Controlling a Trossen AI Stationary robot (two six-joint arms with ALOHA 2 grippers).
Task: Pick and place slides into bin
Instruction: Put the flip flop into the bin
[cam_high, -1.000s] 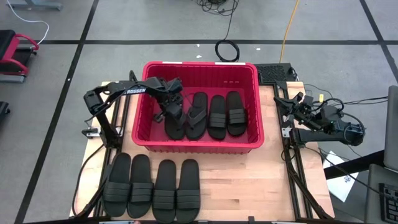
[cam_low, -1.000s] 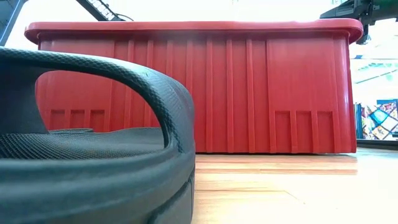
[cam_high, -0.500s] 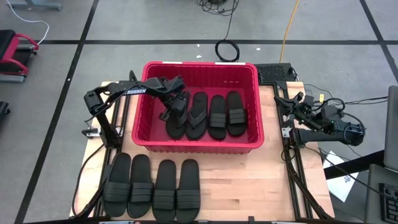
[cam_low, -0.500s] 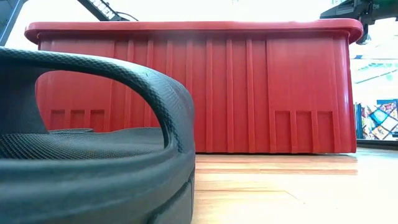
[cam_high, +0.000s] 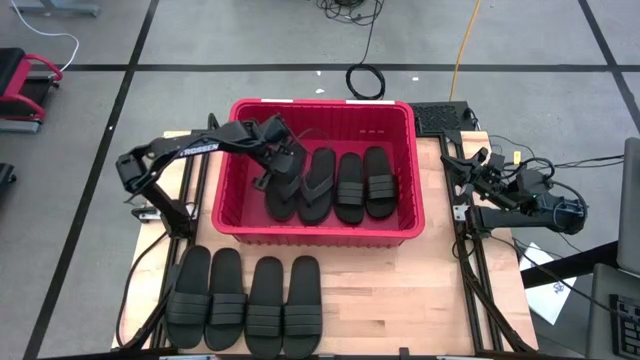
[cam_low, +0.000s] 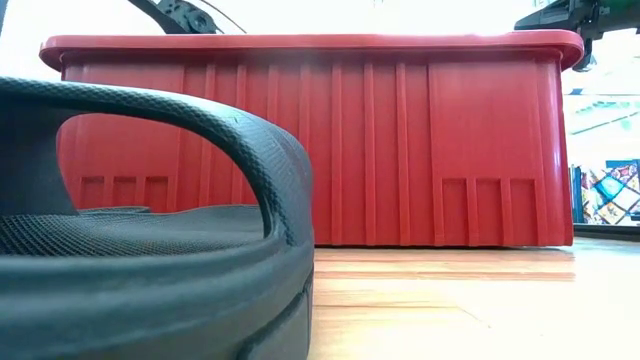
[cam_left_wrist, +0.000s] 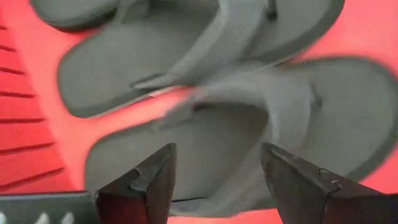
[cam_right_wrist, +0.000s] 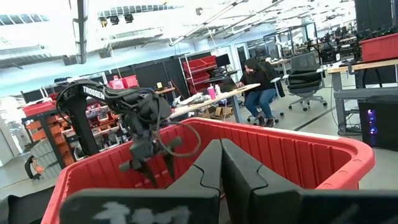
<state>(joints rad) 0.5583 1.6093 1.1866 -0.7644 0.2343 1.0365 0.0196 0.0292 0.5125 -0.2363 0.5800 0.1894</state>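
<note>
The red bin (cam_high: 405, 215) stands at the table's far middle. On its floor lie two black flip-flops (cam_high: 283, 192) (cam_high: 316, 185) and two black band slides (cam_high: 349, 187) (cam_high: 379, 182), side by side. My left gripper (cam_left_wrist: 217, 174) hangs open inside the bin, just above the leftmost flip-flop (cam_left_wrist: 249, 143), one finger toward each of its ends, touching nothing. Several more slides (cam_high: 245, 303) lie in a row, soles down, on the table's near left. My right gripper (cam_right_wrist: 221, 163) waits shut at the table's right edge (cam_high: 458, 168).
The bin's left part (cam_high: 238, 190) is bare red floor. A slide (cam_low: 150, 230) lies right before the low camera, in front of the bin wall (cam_low: 400, 150). Cables and arm mounts run along both table sides. A person sits at a desk far behind (cam_right_wrist: 258, 87).
My left gripper has opened and let go of the leftmost flip-flop, which now lies flat on the bin floor. The gripper has risen a little and drawn back toward the bin's far left corner.
</note>
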